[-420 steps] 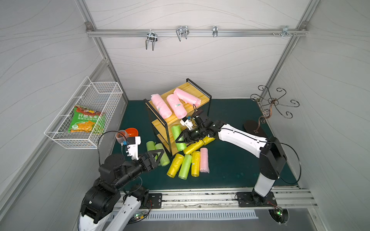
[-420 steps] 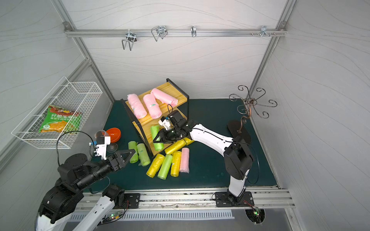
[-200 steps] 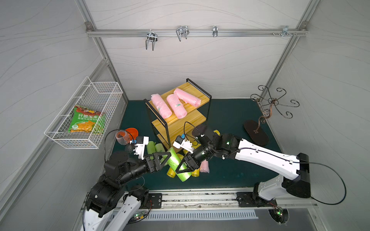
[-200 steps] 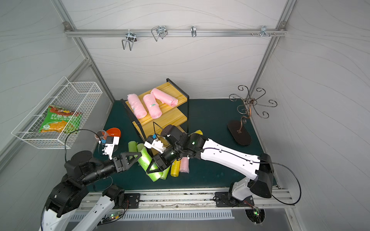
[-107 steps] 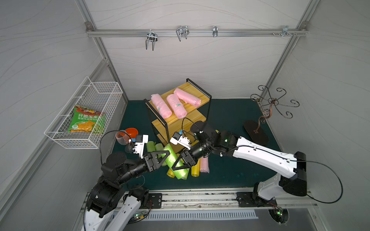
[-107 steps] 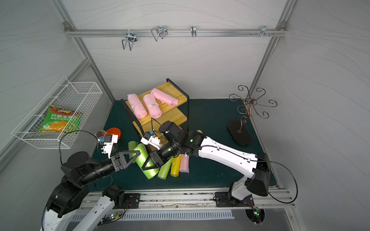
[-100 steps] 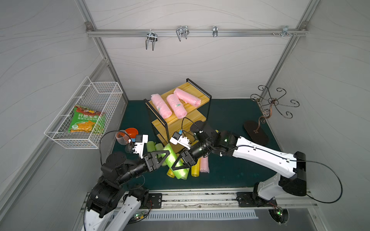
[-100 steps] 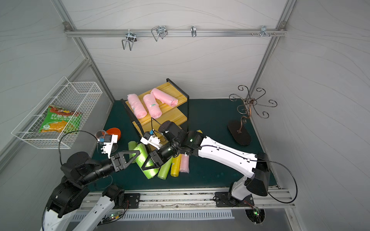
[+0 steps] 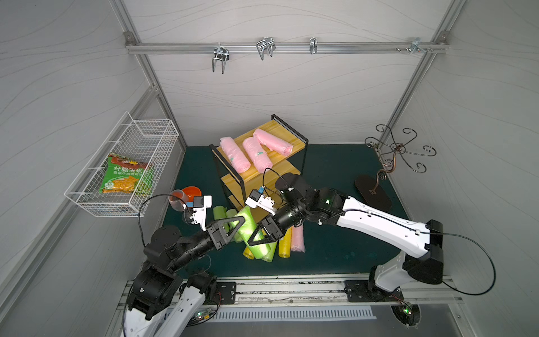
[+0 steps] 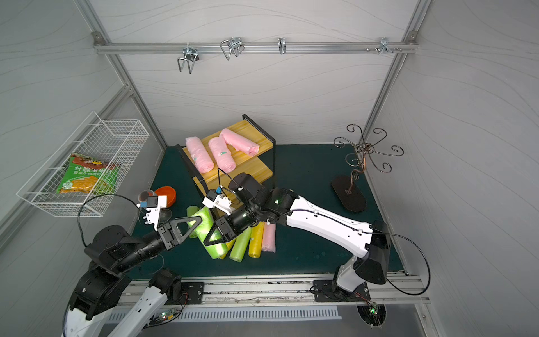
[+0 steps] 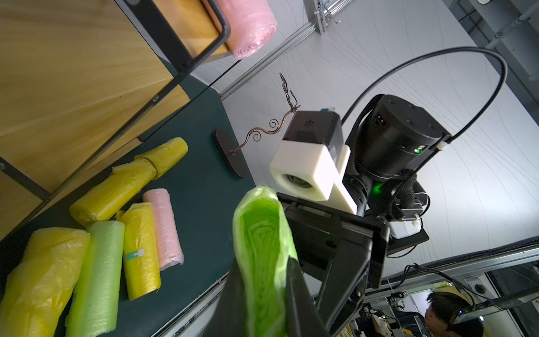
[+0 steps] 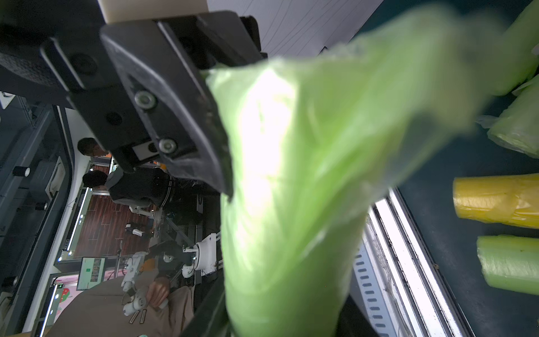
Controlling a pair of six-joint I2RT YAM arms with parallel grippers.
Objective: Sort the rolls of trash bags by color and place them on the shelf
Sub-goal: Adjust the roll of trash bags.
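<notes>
Dark green matting (image 9: 335, 248) floors a grey-walled booth where, at centre frame, two robot arms share one lime green roll (image 9: 247, 218) held clear of the mat. The left gripper (image 9: 235, 226) is clamped tight on it and the right gripper (image 9: 254, 233) grips it part-closed, apparently a hand-over on the way to the shelf (image 9: 280, 129), upper centre. Three pink rolls (image 9: 234, 154) lie together on the top board, suggesting one colour per tier. On the mat: one pink roll (image 9: 297, 237), three green rolls (image 9: 218, 211), at least three yellow rolls (image 9: 285, 243).
</notes>
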